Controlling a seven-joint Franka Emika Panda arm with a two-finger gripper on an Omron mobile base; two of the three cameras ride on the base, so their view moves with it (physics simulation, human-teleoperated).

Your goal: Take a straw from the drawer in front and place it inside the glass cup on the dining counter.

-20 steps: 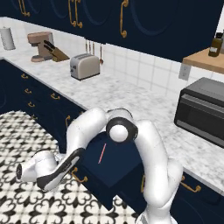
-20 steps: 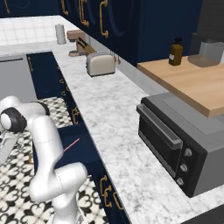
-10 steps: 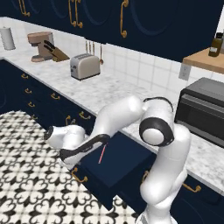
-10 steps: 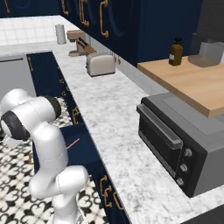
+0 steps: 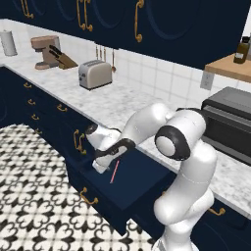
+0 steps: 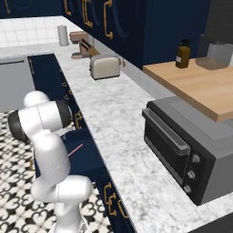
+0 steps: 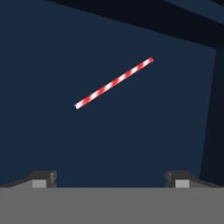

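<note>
The navy drawer (image 5: 131,190) stands pulled out under the marble worktop, and its dark inside (image 7: 52,65) lies open to view. The red-and-white striped straw (image 5: 114,171) lies flat on the drawer floor, and it shows as a slanted stick (image 7: 114,82) in the hand view and as a thin pink line (image 6: 75,149) in the right base view. My gripper (image 5: 100,163) hangs over the drawer's left part, just left of the straw and above it. It is open (image 7: 111,178), with nothing between its fingertips (image 7: 43,177). The glass cup and the dining counter are out of view.
A toaster (image 5: 94,74), a coffee machine (image 5: 45,50) and a knife block (image 5: 63,59) stand on the marble worktop (image 5: 122,105). A toaster oven sits at the right under a wooden shelf (image 6: 200,86). Patterned tile floor (image 5: 34,196) lies left of the drawer.
The arm has swung from low over the floor at the left to above the open drawer, bringing the open gripper close to the straw. The straw has not moved.
</note>
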